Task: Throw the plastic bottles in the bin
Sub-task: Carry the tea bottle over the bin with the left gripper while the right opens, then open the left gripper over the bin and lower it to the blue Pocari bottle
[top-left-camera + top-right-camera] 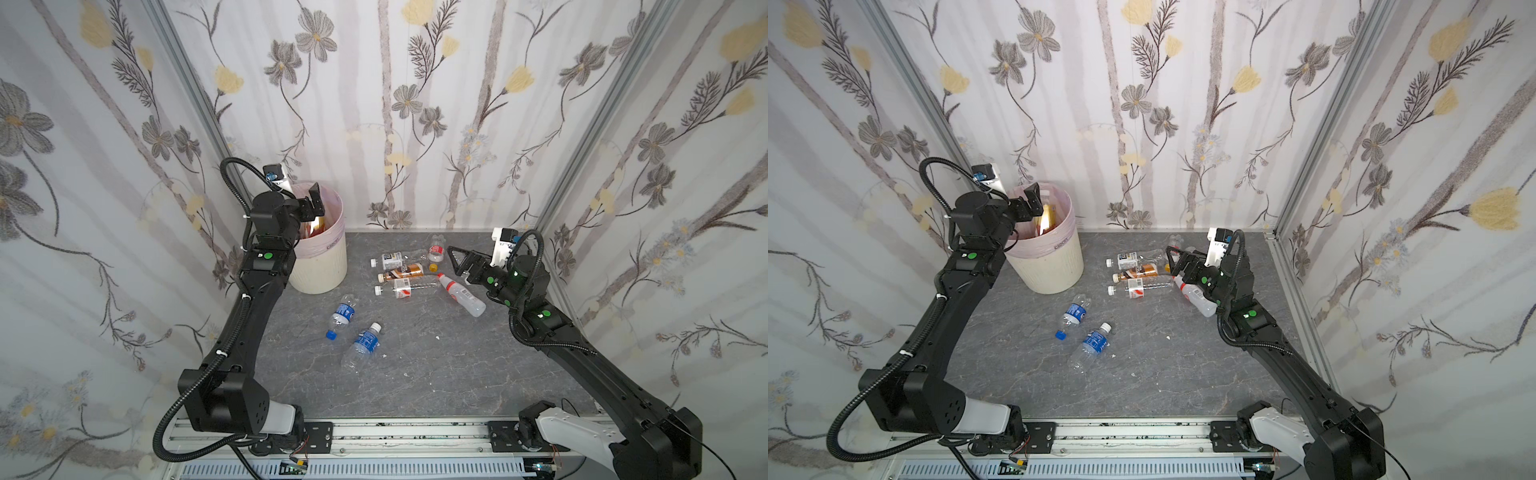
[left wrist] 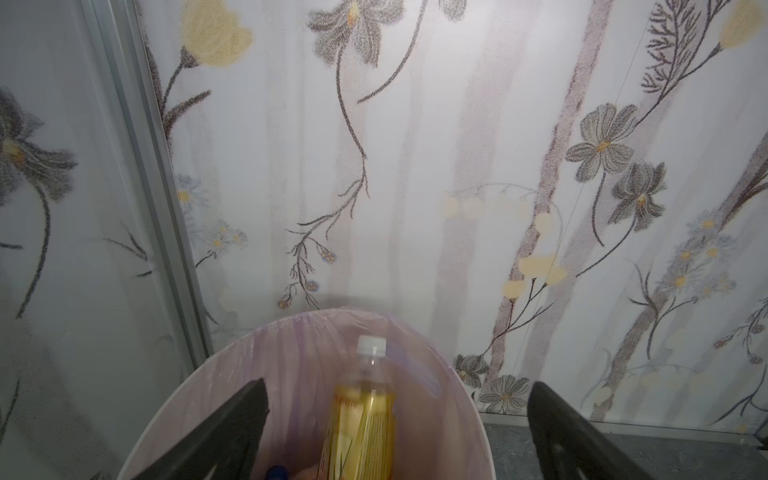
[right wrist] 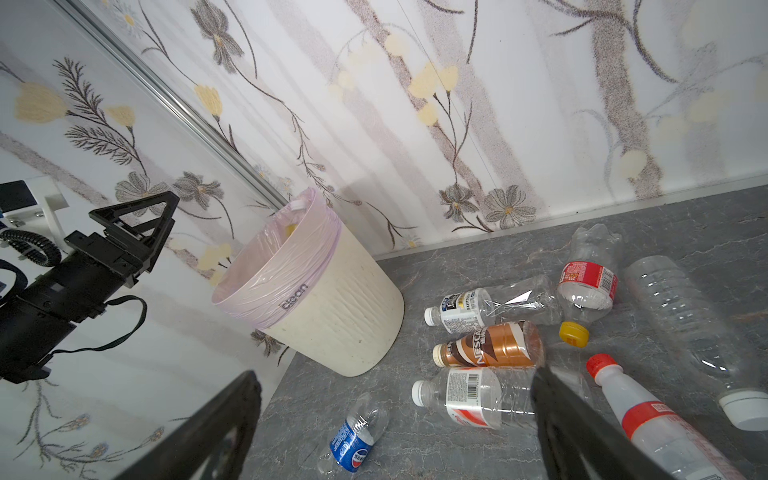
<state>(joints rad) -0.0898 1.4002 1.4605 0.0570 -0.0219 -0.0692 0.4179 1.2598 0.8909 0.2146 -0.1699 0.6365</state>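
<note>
Floral wallpaper all round and a grey marble-look table, with the bin in the back left corner. The left end effector hangs over the bin mouth with its jaws spread wide, gripping nothing. A yellow bottle sits blurred in the gap between the fingers without touching them, already inside the rim, so I'd count that one as binned. The bit that matters next: the right end effector is also wide open and empty, just beside the back right cluster, so that arm is clearly the nearer one. Closest to it is a red-capped bottle; farther left are the brown bottle and a clear bottle, side by side on the table with caps pointing toward the bin. Their long axes run roughly along the line from one finger to the other, so I reckon the wrist needs turning before it can close across a body. Two blue-label bottles lie mid-table, between the arms.
</note>
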